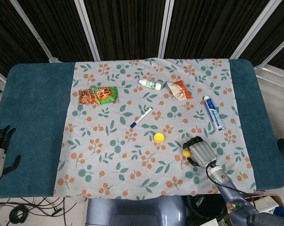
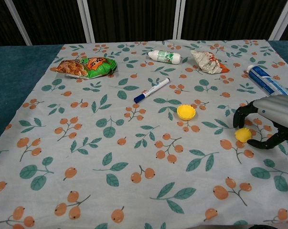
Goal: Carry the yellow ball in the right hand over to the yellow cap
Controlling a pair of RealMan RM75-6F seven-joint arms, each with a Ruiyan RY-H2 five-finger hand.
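Observation:
A small yellow ball [image 1: 186,153] [image 2: 242,135] sits low over the floral cloth near the front right. My right hand [image 1: 201,150] [image 2: 272,118] arches over it, and a finger and the thumb close on the ball from either side. The yellow cap [image 1: 159,137] [image 2: 186,112] lies open side up on the cloth, a short way left of the ball and a little further back. My left hand [image 1: 0,149] hangs off the table's left edge, fingers apart and holding nothing; the chest view does not show it.
A blue-capped marker [image 1: 141,117] [image 2: 152,90] lies behind the cap. Along the back are a snack bag [image 1: 98,95], a white bottle [image 1: 150,84] and a crumpled wrapper [image 1: 179,89]. A toothpaste tube [image 1: 213,113] [image 2: 264,80] lies behind my right hand.

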